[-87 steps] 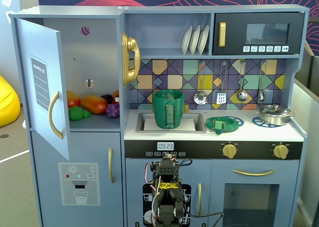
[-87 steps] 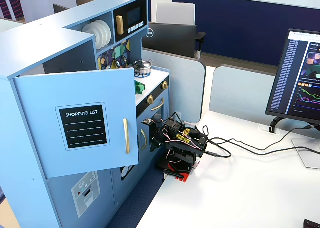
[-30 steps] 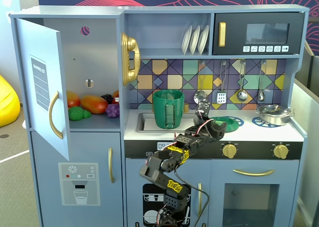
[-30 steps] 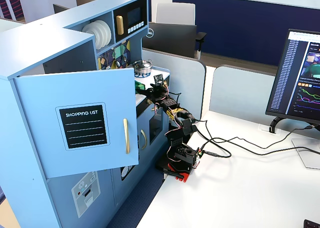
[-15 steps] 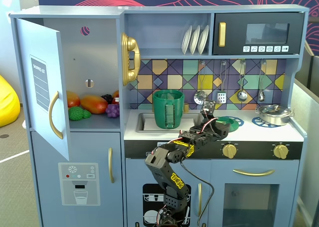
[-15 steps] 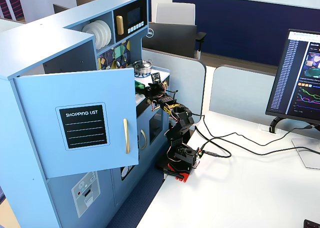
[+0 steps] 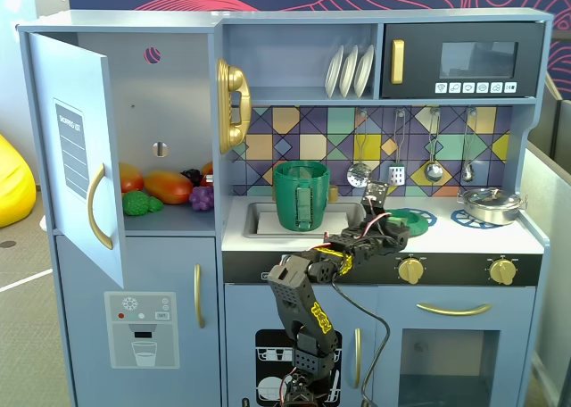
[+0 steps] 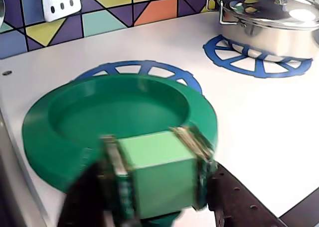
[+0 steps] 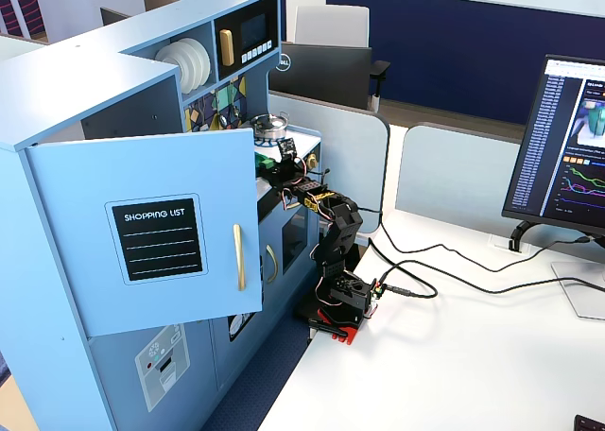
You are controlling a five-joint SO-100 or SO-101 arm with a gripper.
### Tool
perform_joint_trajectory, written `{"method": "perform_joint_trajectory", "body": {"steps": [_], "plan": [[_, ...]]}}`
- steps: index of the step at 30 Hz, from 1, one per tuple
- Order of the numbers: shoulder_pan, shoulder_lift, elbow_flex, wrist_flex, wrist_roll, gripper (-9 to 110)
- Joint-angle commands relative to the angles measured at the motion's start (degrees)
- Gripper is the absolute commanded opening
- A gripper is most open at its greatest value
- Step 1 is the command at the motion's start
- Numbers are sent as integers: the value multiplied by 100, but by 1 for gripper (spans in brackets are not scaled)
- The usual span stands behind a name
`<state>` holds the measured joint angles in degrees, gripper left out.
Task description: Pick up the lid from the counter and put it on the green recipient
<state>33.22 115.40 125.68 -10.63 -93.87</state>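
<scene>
The lid [image 8: 119, 112] is a dark green round disc with a shallow recess. It lies over the left blue burner ring [image 8: 134, 70] on the white counter. My gripper [image 8: 157, 147] is at its near edge, shut on a light green block [image 8: 159, 174] that looks like the lid's handle. The view is blurred there. In a fixed view the lid [image 7: 415, 218] is right of the sink, with the gripper [image 7: 382, 212] at its left edge. The green recipient [image 7: 301, 195], a tall open pot, stands in the sink. Whether the lid is off the counter I cannot tell.
A steel pot with a lid [image 7: 489, 203] sits on the right burner and shows in the wrist view [image 8: 271, 23]. Utensils [image 7: 433, 148] hang on the tiled back wall. The fridge door [image 7: 80, 184] stands open at the left. Cables [image 9: 444, 270] run over the white desk.
</scene>
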Motion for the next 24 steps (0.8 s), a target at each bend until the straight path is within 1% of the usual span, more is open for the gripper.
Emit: {"method": "perform_joint_trajectory", "body": {"steps": [1, 14, 19, 24], "plan": [[-70, 35, -343, -396, 123, 0], [-79, 431, -729, -475, 132, 0], [-246, 809, -1239, 18, 176, 0], [-448, 1046, -2039, 817, 229, 0]]}}
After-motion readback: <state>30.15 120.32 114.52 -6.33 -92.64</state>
